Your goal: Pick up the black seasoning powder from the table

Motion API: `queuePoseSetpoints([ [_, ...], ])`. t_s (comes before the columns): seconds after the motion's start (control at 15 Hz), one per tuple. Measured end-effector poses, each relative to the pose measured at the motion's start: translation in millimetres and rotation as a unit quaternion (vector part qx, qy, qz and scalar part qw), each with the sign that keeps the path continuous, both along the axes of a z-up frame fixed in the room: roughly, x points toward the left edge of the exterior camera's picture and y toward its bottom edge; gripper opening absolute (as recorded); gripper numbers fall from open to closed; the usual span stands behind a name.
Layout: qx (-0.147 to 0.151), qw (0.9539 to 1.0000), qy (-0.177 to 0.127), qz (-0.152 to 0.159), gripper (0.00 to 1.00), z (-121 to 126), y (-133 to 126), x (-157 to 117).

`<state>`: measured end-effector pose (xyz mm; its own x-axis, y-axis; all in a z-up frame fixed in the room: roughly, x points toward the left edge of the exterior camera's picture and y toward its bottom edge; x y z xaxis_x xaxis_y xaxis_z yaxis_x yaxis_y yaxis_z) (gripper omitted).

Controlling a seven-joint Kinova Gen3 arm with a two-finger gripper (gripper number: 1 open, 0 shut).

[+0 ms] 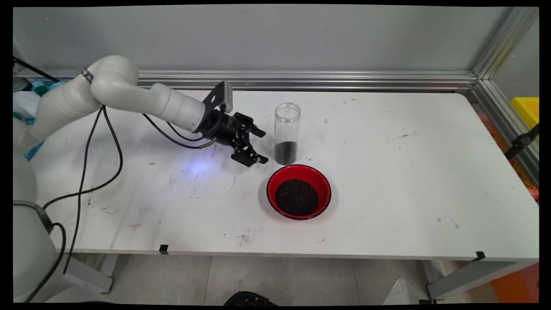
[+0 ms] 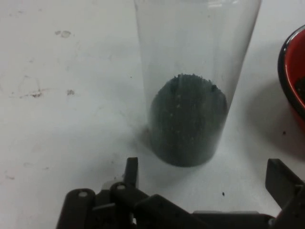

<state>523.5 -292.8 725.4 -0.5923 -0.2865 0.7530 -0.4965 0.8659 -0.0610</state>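
Observation:
A tall clear plastic jar point(image 1: 287, 132) stands upright near the table's middle, its bottom third filled with dark grains. My black gripper point(image 1: 261, 145) hangs just left of it, open, with nothing between its fingers. In the hand view the jar point(image 2: 190, 95) rises straight ahead, a short way beyond the fingertips point(image 2: 132, 168), and is not touched. A red bowl point(image 1: 298, 191) with a heap of the same dark grains sits just in front of the jar; its rim point(image 2: 291, 71) shows at the hand view's right edge.
The white table point(image 1: 409, 172) is scuffed and stained. An aluminium rail point(image 1: 301, 79) runs along the back wall and down the right side. Black cables point(image 1: 86, 163) hang from the arm over the table's left part.

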Motion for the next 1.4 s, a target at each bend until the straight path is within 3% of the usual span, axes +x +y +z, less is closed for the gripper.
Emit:
queuePoseSetpoints([
  [1.4, -0.008, 0.9997, 0.023, -0.003, 1.0, -36, -25, -26],
])
